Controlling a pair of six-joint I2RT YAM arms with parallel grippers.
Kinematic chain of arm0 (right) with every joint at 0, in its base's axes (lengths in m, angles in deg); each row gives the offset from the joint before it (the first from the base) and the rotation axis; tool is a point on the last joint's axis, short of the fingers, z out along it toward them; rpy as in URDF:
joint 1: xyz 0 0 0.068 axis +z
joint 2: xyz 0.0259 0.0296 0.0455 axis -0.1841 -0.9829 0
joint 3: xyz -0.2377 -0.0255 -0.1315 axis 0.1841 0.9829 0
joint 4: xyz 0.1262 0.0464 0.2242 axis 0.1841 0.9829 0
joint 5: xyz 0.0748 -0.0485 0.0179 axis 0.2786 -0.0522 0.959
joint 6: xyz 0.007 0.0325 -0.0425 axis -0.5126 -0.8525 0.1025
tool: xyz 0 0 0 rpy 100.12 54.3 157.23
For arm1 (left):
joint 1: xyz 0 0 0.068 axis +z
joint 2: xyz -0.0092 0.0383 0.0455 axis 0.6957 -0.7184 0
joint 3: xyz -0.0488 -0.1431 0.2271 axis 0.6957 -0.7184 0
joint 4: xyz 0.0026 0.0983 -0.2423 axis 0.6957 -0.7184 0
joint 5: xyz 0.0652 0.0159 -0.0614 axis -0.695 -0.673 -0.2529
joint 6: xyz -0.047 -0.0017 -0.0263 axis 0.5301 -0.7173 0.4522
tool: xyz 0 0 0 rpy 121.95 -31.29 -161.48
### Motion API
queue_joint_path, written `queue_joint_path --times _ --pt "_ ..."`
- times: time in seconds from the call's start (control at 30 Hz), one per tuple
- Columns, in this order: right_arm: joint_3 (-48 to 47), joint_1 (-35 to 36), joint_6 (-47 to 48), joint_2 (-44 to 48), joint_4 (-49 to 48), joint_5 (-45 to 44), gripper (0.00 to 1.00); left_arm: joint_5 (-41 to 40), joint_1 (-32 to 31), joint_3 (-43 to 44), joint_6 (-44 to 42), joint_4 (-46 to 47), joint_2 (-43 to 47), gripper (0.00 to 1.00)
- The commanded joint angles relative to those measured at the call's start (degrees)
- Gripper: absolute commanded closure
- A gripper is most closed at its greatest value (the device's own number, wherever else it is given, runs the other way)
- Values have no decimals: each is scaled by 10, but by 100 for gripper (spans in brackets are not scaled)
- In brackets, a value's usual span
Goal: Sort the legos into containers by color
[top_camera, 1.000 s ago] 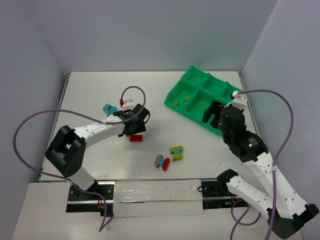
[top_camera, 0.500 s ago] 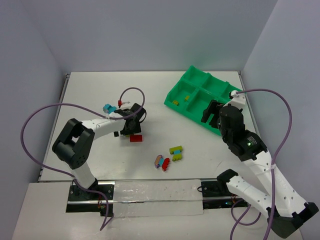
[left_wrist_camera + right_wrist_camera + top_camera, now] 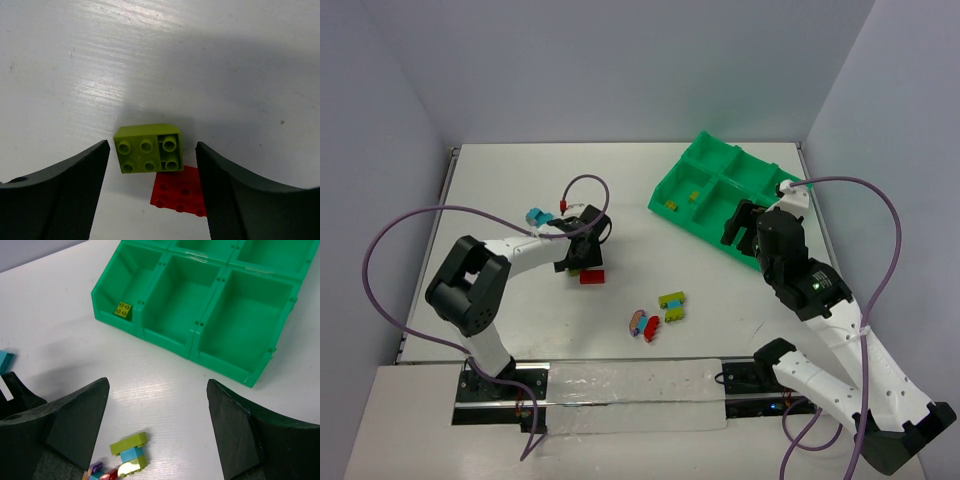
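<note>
Between pale walls (image 3: 620, 70), legos (image 3: 671, 300) on table (image 3: 500, 180)

2 arms share 1 build: the left arm (image 3: 515, 252) and the right arm (image 3: 840, 325) have white shells with black joints. A thin purple cable (image 3: 840, 182) loops off each. A small green light (image 3: 811, 284) glows on the right arm. The fingers (image 3: 70, 195) are dark curved wedges with fine mesh-textured faces.
</note>
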Motion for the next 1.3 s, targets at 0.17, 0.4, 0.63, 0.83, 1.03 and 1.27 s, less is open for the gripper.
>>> queue_joint_path --times 0.17,0.4,0.63,0.83,1.03,1.27 --pt "-11 2 -1 0 -25 -7 14 18 -1 3 12 26 2 34" --pt "-13 2 2 5 -19 -17 14 5 -1 25 6 20 2 52" --pt "-12 2 1 10 -18 -25 14 6 -8 123 -29 7 2 59" --pt "-16 1 2 19 -13 -46 14 31 -20 309 -65 -7 -73 61" --pt "-15 1 -2 34 -7 -83 14 63 -34 486 -92 -9 -185 62" --pt "-15 1 -14 40 1 -106 14 119 -38 656 -111 7 -297 62"
